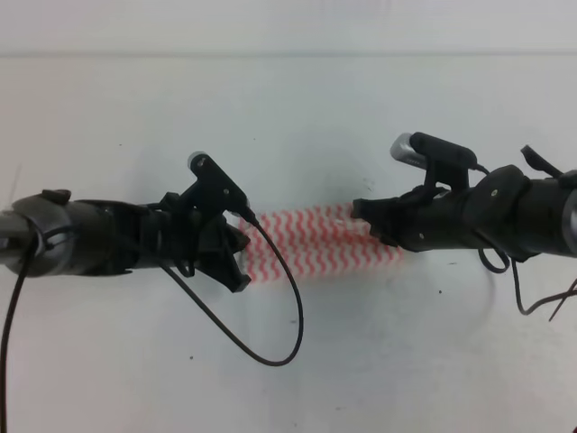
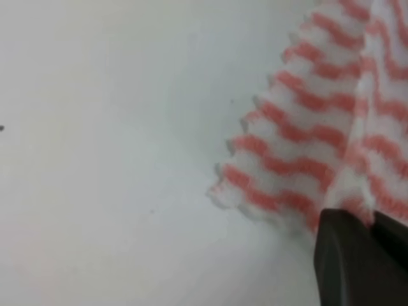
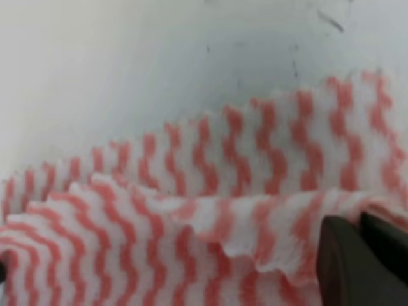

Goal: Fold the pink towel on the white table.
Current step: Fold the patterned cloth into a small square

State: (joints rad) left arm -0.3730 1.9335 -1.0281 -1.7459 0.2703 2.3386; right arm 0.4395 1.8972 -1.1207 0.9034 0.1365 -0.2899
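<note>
On the left we see the left gripper (image 1: 236,257) at the left end of the pink towel (image 1: 311,242), low over the white table (image 1: 288,99). In the left wrist view its dark fingers (image 2: 357,255) stand close together at a raised fold of the cloth, so we think they pinch the towel edge, though the contact itself is partly hidden. A thin black cable (image 1: 270,307) hangs from this arm in a loop over the table.

In the middle the towel lies on the table as a narrow striped band between both arms.

On the right, the right gripper (image 1: 368,216) meets the right end of the band. In the right wrist view its fingers (image 3: 363,261) are pressed together on a lifted, wavy edge of the towel, above a lower layer.
</note>
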